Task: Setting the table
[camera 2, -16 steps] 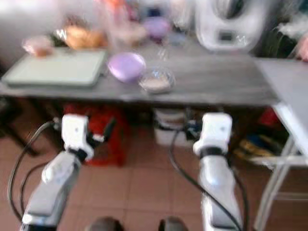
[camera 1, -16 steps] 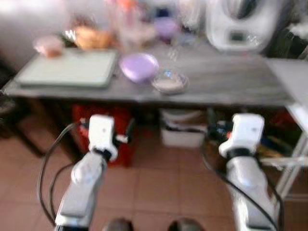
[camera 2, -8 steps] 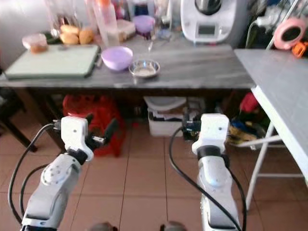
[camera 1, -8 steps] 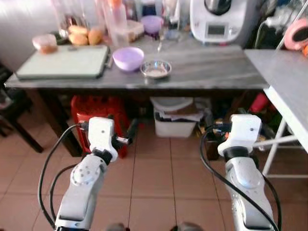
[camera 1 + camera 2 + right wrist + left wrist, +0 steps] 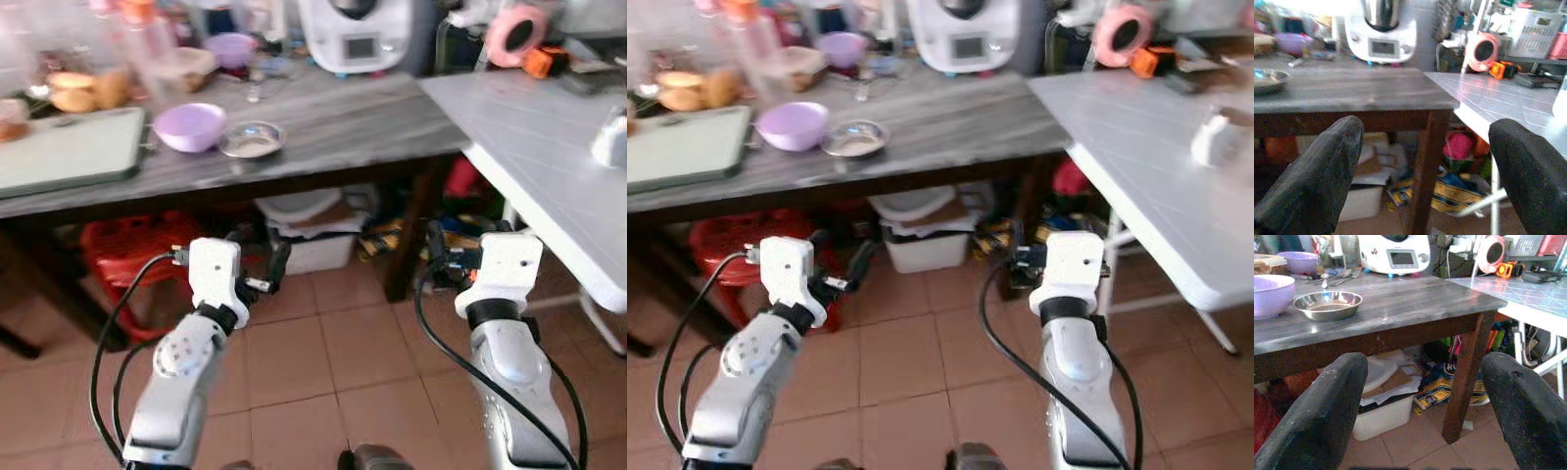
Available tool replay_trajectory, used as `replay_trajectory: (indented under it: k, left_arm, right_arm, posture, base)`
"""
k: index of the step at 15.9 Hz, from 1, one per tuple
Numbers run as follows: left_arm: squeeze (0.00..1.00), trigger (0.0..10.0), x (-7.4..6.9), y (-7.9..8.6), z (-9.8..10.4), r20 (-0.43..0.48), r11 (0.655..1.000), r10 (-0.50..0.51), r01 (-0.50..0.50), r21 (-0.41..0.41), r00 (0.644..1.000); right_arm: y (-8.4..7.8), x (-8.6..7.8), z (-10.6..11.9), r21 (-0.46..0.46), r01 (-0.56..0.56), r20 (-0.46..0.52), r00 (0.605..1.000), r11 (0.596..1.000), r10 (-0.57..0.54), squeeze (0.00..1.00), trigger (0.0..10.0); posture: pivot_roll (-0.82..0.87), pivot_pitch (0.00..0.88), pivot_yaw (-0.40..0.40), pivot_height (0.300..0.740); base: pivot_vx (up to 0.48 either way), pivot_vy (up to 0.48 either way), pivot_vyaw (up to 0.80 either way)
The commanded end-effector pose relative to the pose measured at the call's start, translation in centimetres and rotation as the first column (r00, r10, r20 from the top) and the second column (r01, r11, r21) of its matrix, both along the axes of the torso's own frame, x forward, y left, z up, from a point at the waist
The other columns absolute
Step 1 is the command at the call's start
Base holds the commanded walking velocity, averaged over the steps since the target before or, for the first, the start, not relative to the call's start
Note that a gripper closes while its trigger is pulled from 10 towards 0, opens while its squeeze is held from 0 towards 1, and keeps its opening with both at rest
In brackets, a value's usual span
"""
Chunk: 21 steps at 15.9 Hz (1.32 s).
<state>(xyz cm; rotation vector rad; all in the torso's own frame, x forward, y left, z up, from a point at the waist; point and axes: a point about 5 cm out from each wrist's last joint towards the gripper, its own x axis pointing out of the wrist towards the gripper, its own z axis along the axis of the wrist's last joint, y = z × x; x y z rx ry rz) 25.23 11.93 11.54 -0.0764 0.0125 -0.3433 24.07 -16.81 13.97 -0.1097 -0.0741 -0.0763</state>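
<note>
Both grippers, left gripper [image 5: 1420, 416] and right gripper [image 5: 1425, 176], hang empty with fingers spread wide, short of the dark wooden table [image 5: 323, 122] bearing the purple bowl [image 5: 190, 126] and steel dish [image 5: 253, 144], so reaching in low risks knocking its edge.

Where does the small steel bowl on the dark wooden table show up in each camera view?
Left eye view: steel bowl upper left, just right of the lilac bowl.
Right eye view: upper left, again right of the lilac bowl.
Left wrist view: upper left on the tabletop, beside the lilac bowl.
Right wrist view: cut by the left edge.
Shared landmark: the white kitchen machine at the table's back.
</note>
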Motion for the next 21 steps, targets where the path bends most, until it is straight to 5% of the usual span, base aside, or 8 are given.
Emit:
replay_trajectory:
  k: [1, 8, 21]
  left_arm:
    - [0.00, 10.0, 0.00, 0.47, 0.12, -0.001, 1.000, 0.006, -0.006, 0.010, 1.000]
    - [0.00, 10.0, 0.03, 0.51, 0.08, -0.005, 1.000, 0.005, -0.005, 0.012, 1.000]
    - [0.00, 10.0, 0.12, 0.95, 0.35, 0.007, 0.998, 0.059, -0.059, 0.009, 0.998]
  right_arm:
    - [0.48, 0.22, 0.21, 0.011, -0.018, 0.005, 1.000, 1.000, 0.018, 0.00, 10.0]
    - [0.61, 0.30, 0.31, 0.012, -0.029, 0.010, 1.000, 1.000, 0.029, 0.00, 10.0]
    - [0.75, 0.04, 0.27, 0.026, -0.037, 0.011, 0.999, 0.999, 0.037, 0.00, 10.0]
  posture:
    - [-0.01, 0.000, 0.029, 0.740]
    - [-0.01, 0.000, 0.030, 0.740]
    - [-0.01, 0.000, 0.034, 0.740]
  base:
    - [0.000, 0.000, 0.00]
    - [0.000, -0.035, 0.00]
    - [0.000, -0.391, 0.00]
